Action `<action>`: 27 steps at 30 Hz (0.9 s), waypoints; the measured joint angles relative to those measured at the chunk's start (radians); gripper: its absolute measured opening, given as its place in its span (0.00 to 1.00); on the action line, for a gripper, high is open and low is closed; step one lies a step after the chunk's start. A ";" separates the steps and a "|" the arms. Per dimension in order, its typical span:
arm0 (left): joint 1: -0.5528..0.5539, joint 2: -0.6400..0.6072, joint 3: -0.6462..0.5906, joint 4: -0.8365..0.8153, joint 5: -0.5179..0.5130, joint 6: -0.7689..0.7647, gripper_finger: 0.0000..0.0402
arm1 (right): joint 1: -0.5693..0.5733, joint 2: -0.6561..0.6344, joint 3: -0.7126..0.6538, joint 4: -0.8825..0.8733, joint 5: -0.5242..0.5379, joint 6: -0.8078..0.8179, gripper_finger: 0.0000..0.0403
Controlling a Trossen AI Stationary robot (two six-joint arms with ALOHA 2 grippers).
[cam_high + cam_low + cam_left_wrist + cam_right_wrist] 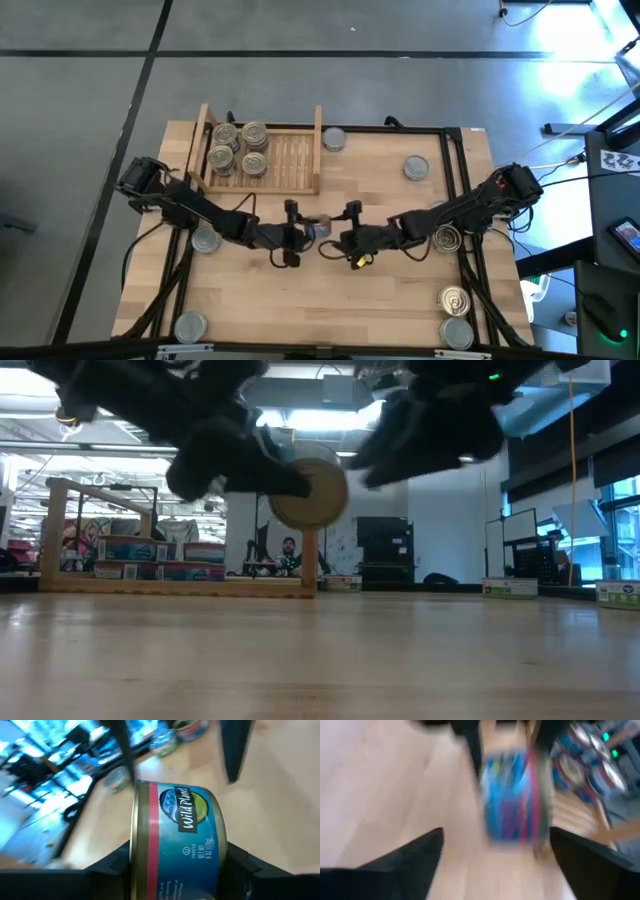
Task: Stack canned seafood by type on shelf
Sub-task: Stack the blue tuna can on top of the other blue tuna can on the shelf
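Holding a blue-labelled can (pixel 318 229) on its side above mid-table, the left gripper (pixel 300 232) has its fingers clamped across the can's two flat ends.

Its round axis runs front-to-back, gold end toward the low camera. The right gripper (pixel 342 238) hovers just right of it, fingers spread, gripping nothing. The shelf (pixel 290 160) sits far-left, four cans already at its left end, nearer the left arm.

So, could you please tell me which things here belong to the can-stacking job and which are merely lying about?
Part of the job:
- blue-labelled round metal tin, held on its side in the left gripper
- light-wood slatted shelf with four tins stacked at one end
- loose tins on the tabletop, e.g.
- right gripper, open, facing the held tin

Lying about:
- boxes beyond the table
- a person in the room
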 joint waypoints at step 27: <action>0.521 -0.377 0.002 -1.094 -0.218 -0.507 0.46 | -0.030 -0.070 -0.283 0.010 0.063 0.208 0.78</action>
